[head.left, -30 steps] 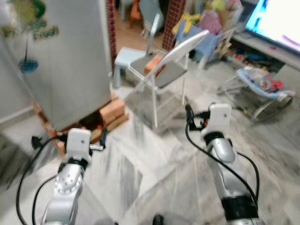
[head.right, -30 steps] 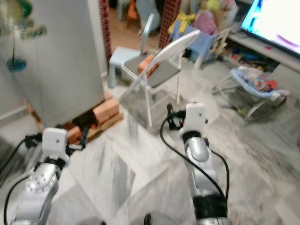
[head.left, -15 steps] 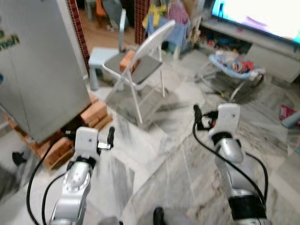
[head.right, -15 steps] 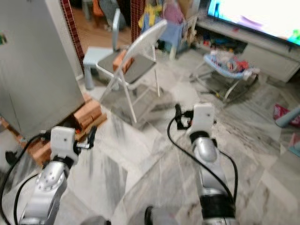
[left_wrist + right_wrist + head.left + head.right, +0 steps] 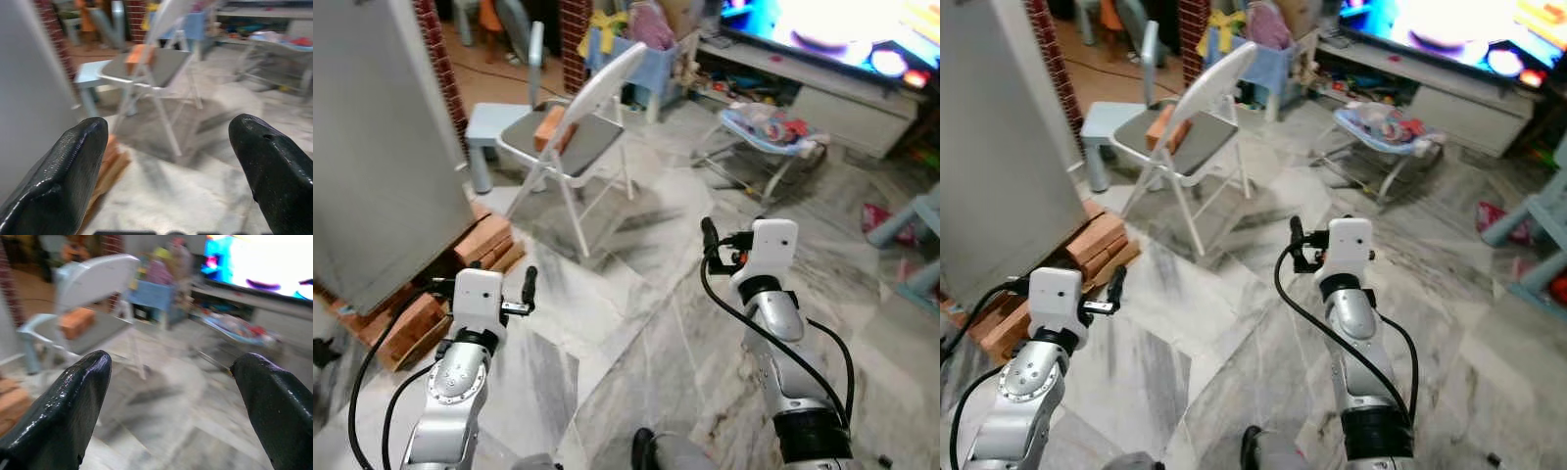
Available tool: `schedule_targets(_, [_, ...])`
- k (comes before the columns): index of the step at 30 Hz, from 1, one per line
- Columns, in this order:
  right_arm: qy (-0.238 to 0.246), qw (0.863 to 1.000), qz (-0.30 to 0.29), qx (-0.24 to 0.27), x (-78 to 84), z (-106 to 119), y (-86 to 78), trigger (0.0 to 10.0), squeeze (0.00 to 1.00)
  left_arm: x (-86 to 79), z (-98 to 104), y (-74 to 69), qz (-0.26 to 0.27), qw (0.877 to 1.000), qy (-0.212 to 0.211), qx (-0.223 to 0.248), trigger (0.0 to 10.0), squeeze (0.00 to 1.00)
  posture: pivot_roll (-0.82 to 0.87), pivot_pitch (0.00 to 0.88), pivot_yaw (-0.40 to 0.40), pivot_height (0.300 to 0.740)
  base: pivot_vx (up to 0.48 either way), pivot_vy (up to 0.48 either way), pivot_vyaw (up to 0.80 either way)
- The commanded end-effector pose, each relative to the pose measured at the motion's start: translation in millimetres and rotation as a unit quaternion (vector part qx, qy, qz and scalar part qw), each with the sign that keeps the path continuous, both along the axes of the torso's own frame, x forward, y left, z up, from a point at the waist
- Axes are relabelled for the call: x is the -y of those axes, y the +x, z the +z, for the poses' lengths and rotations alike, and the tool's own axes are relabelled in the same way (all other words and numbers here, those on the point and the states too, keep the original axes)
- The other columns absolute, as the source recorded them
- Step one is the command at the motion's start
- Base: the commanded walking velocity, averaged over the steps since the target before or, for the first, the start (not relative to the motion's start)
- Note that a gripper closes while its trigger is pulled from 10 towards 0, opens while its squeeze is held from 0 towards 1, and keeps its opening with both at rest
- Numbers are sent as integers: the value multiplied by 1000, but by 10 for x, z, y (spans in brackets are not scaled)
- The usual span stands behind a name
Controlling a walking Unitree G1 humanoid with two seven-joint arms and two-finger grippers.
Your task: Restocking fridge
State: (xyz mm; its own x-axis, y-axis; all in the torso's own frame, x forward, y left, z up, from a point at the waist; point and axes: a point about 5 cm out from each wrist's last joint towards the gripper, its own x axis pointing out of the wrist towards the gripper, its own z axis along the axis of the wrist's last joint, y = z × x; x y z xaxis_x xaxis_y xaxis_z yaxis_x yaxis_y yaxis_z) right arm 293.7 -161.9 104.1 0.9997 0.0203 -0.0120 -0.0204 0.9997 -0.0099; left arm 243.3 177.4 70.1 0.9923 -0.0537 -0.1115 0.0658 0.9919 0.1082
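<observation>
Fridge point(image 5: 372, 166), plain grey w/ flat side, stands at robot's left on stacked bricks point(image 5: 480, 243). Left gripper point(image 5: 168, 161) & right gripper point(image 5: 171, 399) both spread wide, empty, above marble floor point(image 5: 636, 323).

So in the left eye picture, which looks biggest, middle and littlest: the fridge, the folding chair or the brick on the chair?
1. The fridge looks biggest, though the picture's edge cuts it off.
2. The folding chair comes next.
3. The brick on its seat looks littlest.
The fridge stands a bit nearer the camera, but the gap in size is plain.
</observation>
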Motion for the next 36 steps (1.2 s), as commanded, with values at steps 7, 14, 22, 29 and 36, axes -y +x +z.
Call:
schedule_targets(7, [0,1000,-7,12,49,56,6,10000,0,48,-19,9,-8,1000,-5,-9,10000,0,97,56,-29,740,0,476,-800])
schedule_targets(14, [7,1000,-1,14,10,68,12,10000,0,-5,-9,11,2,1000,3,-7,10000,0,103,56,-30,740,0,478,-92])
schedule_targets(22, [4,999,28,31,-55,122,21,10000,0,-103,26,55,33,999,28,3,10000,0,106,53,-28,740,0,480,80])
schedule_targets(29, [10,999,30,29,-92,112,19,10000,0,-112,26,71,41,999,25,-1,10000,0,116,52,-27,740,0,477,684])
schedule_targets(36, [8,999,26,28,-69,112,50,10000,0,-110,29,77,39,999,34,1,10000,0,123,49,-28,740,0,476,0])
